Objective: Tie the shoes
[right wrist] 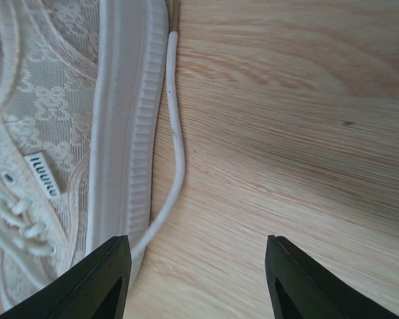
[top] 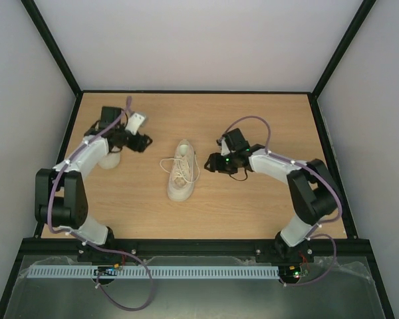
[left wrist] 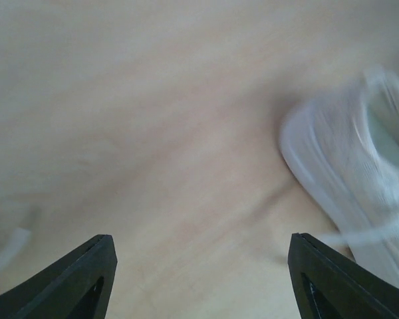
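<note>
One cream-white sneaker [top: 181,171] lies mid-table, toe toward me, with loose untied laces [top: 171,164]. The second sneaker [top: 109,159] lies at the left, partly hidden under my left arm. My left gripper [top: 142,141] is open and empty, left of the middle sneaker's heel. In the left wrist view the gripper [left wrist: 199,279] hangs over bare wood, and a blurred sneaker [left wrist: 359,179] shows at the right; I cannot tell which one. My right gripper [top: 210,163] is open and empty just right of the middle sneaker. In the right wrist view, its gripper [right wrist: 196,279] is beside the sole [right wrist: 123,133] and a lace end [right wrist: 177,133].
The wooden table [top: 253,199] is enclosed by a black frame and pale walls [top: 199,40]. A white tag or connector [top: 137,120] sits on my left wrist. A blurred white strip [left wrist: 6,252] lies at the left edge of the left wrist view.
</note>
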